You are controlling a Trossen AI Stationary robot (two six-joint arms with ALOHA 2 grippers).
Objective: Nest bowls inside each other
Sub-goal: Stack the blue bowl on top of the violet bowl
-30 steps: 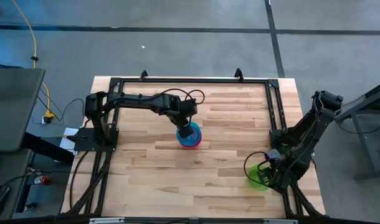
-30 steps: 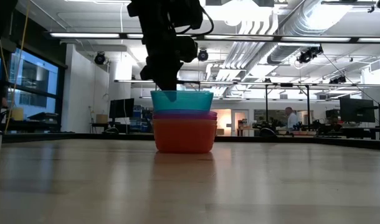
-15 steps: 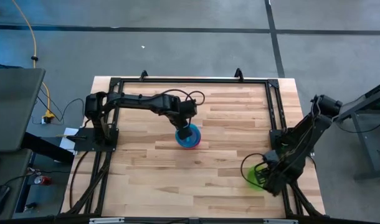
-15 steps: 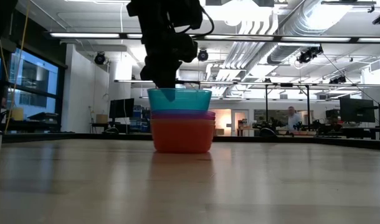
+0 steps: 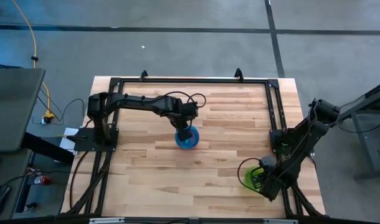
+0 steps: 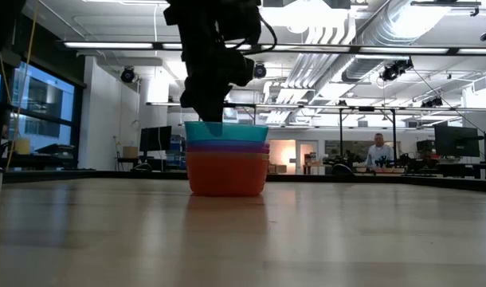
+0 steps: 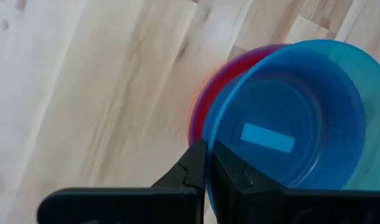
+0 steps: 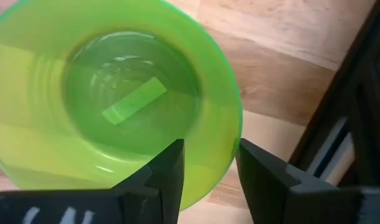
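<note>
A stack of bowls stands mid-table: orange bowl (image 6: 226,174) lowest, purple bowl (image 6: 227,147) in it, cyan-blue bowl (image 6: 226,131) on top. The left wrist view shows a pinkish-red rim (image 7: 202,102) under the cyan-blue bowl (image 7: 289,124). My left gripper (image 7: 207,171) is shut on that bowl's rim, above the stack (image 5: 187,139). Near the table's right near corner my right gripper (image 8: 210,171) is open around the wall of the green bowl (image 8: 115,99), also seen from above (image 5: 248,176). The yellow bowl I cannot make out. My left gripper pinches the cyan-blue bowl's rim (image 7: 210,140), one finger inside the bowl and one outside, coming from above. The bowl sits upright, nested in the purple one. My right gripper has the green bowl's wall near the rim (image 8: 222,149) between its fingers, one finger (image 8: 168,168) inside and one outside. The bowl is upright and not lifted.
A black metal frame (image 5: 274,106) runs around the work area; its right rail (image 8: 358,93) is close beside the green bowl. Bare wood lies between the stack and the green bowl. A person (image 6: 378,150) stands far off in the room behind.
My left gripper has gone down a little, and the cyan-blue bowl has sunk deeper into the purple one; the whole stack has slid slightly. My right arm has gone down to the green bowl.
</note>
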